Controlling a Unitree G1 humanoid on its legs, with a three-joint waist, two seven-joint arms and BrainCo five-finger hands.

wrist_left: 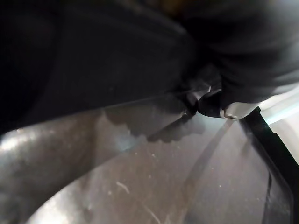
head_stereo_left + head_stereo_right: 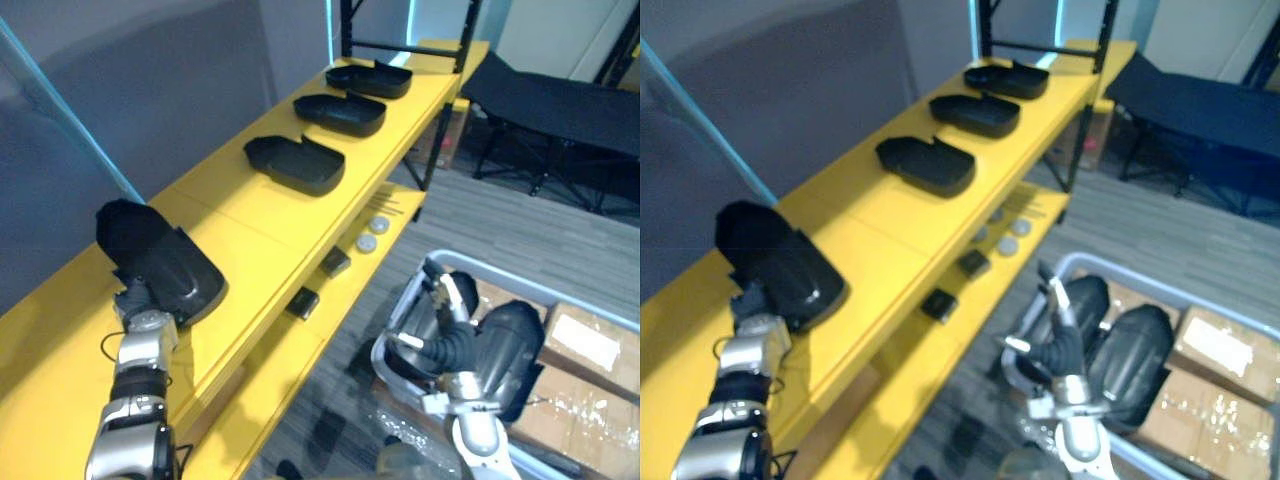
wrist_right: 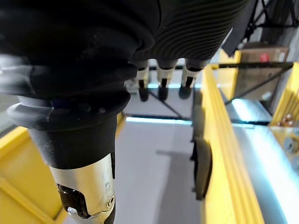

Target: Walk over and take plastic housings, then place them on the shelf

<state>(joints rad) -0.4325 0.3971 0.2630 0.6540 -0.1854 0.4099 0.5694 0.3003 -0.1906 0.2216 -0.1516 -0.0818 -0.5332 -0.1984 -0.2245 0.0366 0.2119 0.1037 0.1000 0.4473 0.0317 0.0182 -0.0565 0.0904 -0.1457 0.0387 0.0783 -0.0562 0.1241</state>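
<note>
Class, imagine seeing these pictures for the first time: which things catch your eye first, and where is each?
The bright yellow shelf stands out, with three black plastic housings in a row along its top. At its near end a fourth housing sits at the left hand. The open right hand hangs low on the right by a bin of spare housings.

Grey wall [image 2: 150, 90], grey carpet [image 2: 520, 235], black cot [image 2: 570, 100]
</note>
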